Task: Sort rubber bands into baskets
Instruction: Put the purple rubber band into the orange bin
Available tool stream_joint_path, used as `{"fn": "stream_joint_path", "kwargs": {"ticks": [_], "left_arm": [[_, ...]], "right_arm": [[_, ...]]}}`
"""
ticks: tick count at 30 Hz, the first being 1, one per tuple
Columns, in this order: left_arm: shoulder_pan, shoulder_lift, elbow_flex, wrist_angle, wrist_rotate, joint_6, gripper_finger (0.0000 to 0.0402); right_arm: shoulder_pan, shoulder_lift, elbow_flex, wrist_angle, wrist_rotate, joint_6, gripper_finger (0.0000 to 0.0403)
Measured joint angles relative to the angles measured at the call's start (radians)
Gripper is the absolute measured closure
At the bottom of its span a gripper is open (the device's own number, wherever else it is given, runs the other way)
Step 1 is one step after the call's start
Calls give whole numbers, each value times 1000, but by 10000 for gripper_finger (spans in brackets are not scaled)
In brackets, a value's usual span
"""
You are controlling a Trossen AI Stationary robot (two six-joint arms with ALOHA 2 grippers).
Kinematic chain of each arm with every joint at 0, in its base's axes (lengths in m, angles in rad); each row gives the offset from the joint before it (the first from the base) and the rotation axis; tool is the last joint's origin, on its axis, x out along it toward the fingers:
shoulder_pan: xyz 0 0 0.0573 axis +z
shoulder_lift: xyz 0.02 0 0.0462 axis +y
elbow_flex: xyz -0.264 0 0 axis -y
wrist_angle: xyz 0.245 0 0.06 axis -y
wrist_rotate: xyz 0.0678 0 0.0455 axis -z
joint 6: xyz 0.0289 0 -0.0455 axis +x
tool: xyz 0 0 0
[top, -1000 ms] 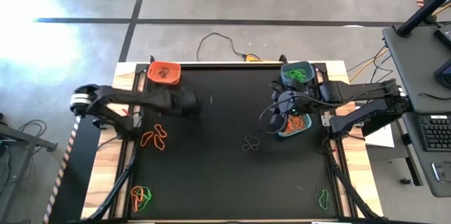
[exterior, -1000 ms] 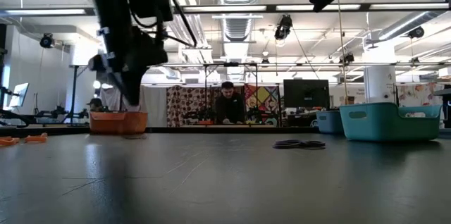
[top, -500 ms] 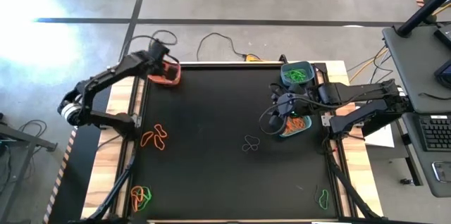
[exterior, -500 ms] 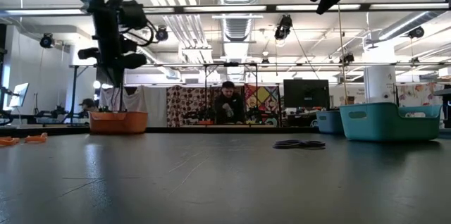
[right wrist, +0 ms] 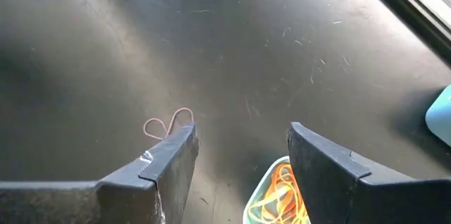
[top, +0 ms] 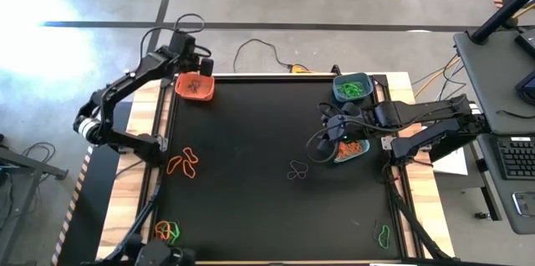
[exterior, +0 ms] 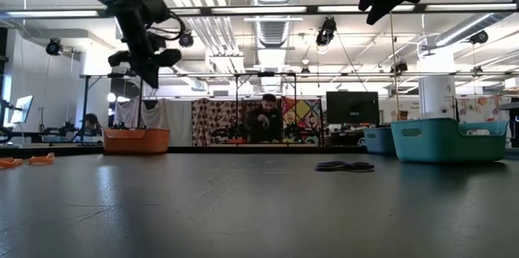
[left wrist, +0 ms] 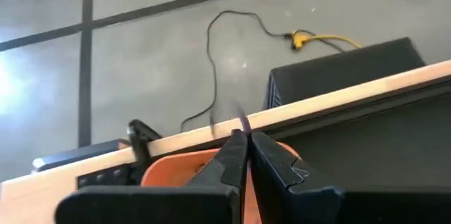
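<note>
Overhead and table-level views of the 2-arm sorting station. The left gripper (top: pixel 201 65) hangs above the orange rounded-rectangular plastic basket (top: pixel 194 87) at the far left corner of the black table top (top: pixel 251 182); its 2 dark fingers (left wrist: pixel 236 155) are pressed together, and a thin dark strand (left wrist: pixel 242 120) juts from between their tips, though whether this is a rubber band cannot be told. Dark loops lie inside the orange basket. In the low view this gripper (exterior: pixel 151 75) is raised clear of the basket (exterior: pixel 135 140).

The right gripper (top: pixel 328 129) is poised over the table just beside the blue rounded-rectangular plastic basket (top: pixel 349 150), fingers (right wrist: pixel 169 159) spread wide and holding nothing; orange rubber bands (right wrist: pixel 283 194) fill that basket, seen between the fingers. The teal rounded-rectangular plastic basket (top: pixel 352 89) stands at the far right corner, just behind the blue one, with green bands (top: pixel 353 89) inside.

Loose bands on the table: a dark brown-black pair of loops (top: pixel 297 170) near the centre, also visible as a pale double loop (right wrist: pixel 168 124) beyond the right fingers and as a flat dark shape (exterior: pixel 344 165) at table height; 2 orange loops (top: pixel 183 164) at the left edge; a tangled orange and green cluster (top: pixel 167 232) at the near left corner; a single green loop (top: pixel 383 235) at the near right corner

In the room behind the table a person (exterior: pixel 265 120) is visible
</note>
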Motion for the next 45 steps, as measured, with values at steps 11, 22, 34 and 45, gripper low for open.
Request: {"fn": "stream_joint_path", "kwargs": {"ticks": [11, 22, 34, 45], "left_arm": [[-19, 30, -73, -98, 20, -43, 401], [-23, 102, -150, 13, 54, -135, 399], [-28, 154, -149, -22, 140, -166, 288], [-415, 2, -144, 66, 297, -106, 209]], "right_arm": [[6, 0, -3, 0, 0, -1, 193], [8, 0, -4, 0, 1, -75, 193], [13, 0, -4, -36, -13, -92, 193], [63, -1, -43, -156, -30, -97, 193]]}}
